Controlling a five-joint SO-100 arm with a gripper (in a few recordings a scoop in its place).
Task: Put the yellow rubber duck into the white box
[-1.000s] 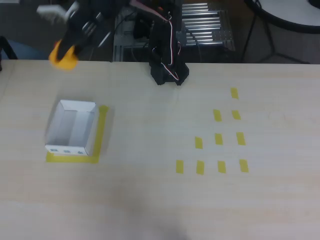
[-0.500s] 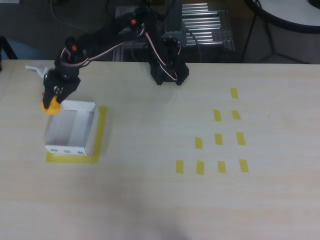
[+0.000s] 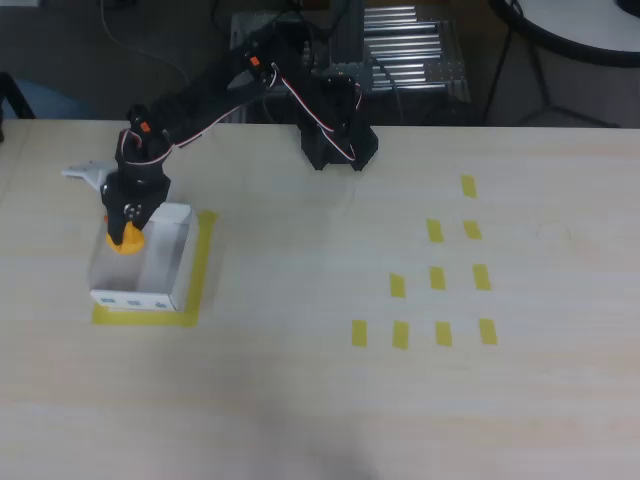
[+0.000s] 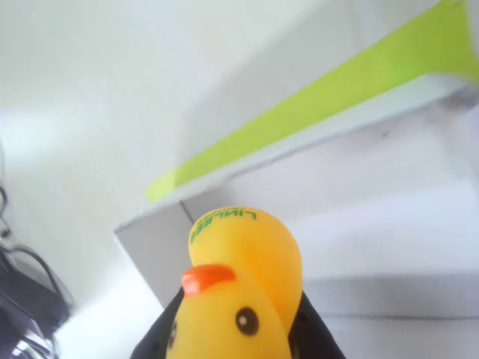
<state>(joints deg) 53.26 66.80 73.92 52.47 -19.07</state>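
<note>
The yellow rubber duck (image 3: 124, 242) is clamped between the fingers of the gripper (image 3: 126, 236), held over the far-left corner of the white box (image 3: 165, 270), just inside its back wall.

Risks, as judged:
- Release this close to the corner can land the duck on the thin wall, letting it roll out onto the table (image 3: 320, 400).
- Further descent can push the wall and shift the light box off its yellow tape frame (image 3: 200, 270).

Count: one duck, one box, one gripper, one tape frame, ten small yellow tape rectangles (image 3: 437, 278).
</note>
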